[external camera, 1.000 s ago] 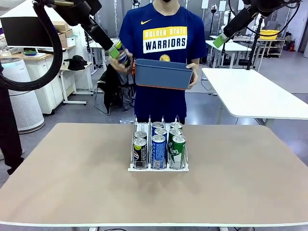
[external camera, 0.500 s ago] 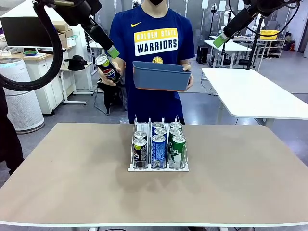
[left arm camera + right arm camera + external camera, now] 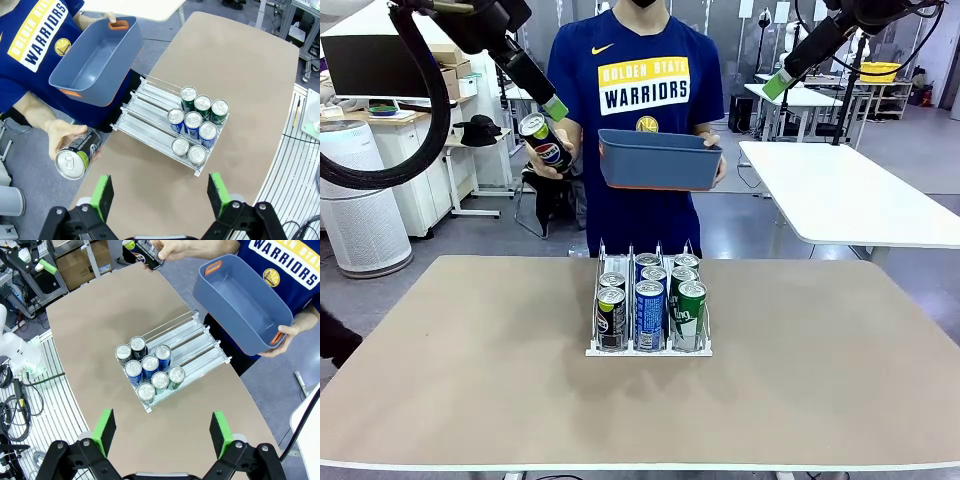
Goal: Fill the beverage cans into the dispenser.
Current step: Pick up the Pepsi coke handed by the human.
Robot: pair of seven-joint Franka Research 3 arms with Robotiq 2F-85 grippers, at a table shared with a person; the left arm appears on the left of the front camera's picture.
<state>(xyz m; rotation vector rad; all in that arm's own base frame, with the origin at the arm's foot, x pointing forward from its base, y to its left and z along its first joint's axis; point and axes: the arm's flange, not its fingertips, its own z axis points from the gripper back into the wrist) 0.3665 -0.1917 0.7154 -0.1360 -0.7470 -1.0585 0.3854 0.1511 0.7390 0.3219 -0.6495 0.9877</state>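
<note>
Fingers (image 3: 104,194) apart — 8 cans (image 3: 192,120) from above

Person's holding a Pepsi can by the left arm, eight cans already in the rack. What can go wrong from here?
The Pepsi can sits tilted in the person's hand, beyond the table's far edge; a mistimed close by the open left gripper might pinch the hand or drop the can.
The dispenser has narrow lanes; a skewed insert may jam or nudge the black cans.
The bin is held near the dispenser's back end and may block the approach.
</note>
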